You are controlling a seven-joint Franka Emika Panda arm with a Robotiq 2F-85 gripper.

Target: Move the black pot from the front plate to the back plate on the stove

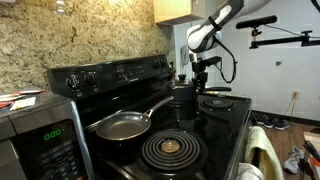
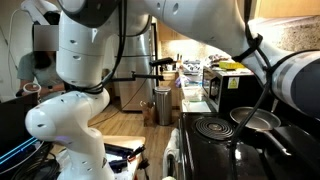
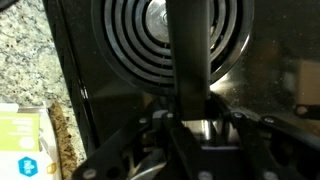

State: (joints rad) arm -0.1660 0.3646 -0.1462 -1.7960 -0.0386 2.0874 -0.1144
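The black pot (image 1: 183,97) is at the far end of the stove, close to the control panel. My gripper (image 1: 203,72) hangs just above and beside it. In the wrist view the pot's long straight handle (image 3: 188,60) runs up from between my jaws (image 3: 192,125), which are shut on it. A black coil burner with a shiny rim (image 3: 125,55) lies under the handle. A small coil burner with a silvery ring (image 1: 222,101) is bare to the right of the pot. I cannot tell whether the pot rests on a burner or is lifted. The pot's body is hidden in the wrist view.
A grey frying pan (image 1: 125,125) sits on a near burner, its handle pointing towards the pot. The big coil burner with a brownish centre (image 1: 170,150) is nearest the camera. A microwave (image 1: 40,135) stands at the left. A green-and-white box (image 3: 20,140) lies on the granite counter.
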